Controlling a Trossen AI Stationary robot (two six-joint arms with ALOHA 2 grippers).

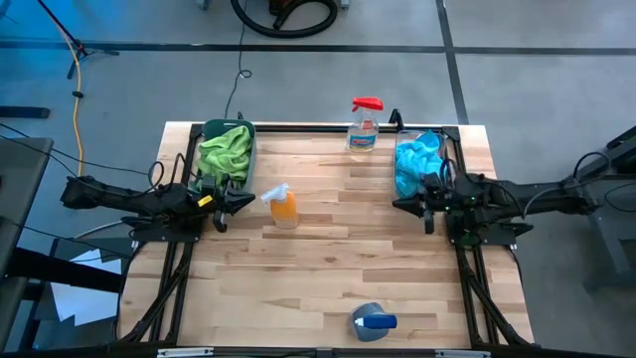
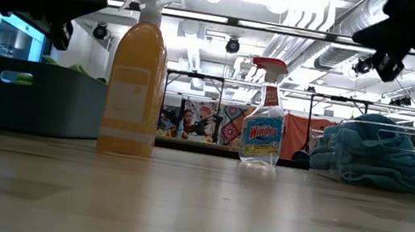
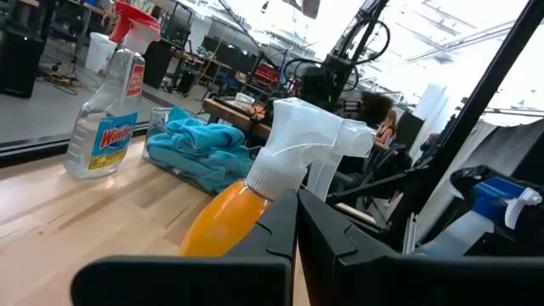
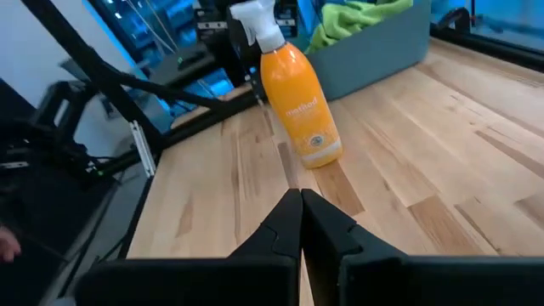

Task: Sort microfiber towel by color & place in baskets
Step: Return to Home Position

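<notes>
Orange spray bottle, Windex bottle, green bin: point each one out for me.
Orange spray bottle (image 2: 135, 81): low view, on the middle of its orange body.
Windex bottle (image 2: 262, 133): low view, on its front label.
Green bin (image 2: 54, 107): low view, on its bare front wall.

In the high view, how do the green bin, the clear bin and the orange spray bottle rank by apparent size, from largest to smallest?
1. Green bin and clear bin: they look about alike, so I do not rank them.
2. Orange spray bottle: clearly the smallest.
</notes>
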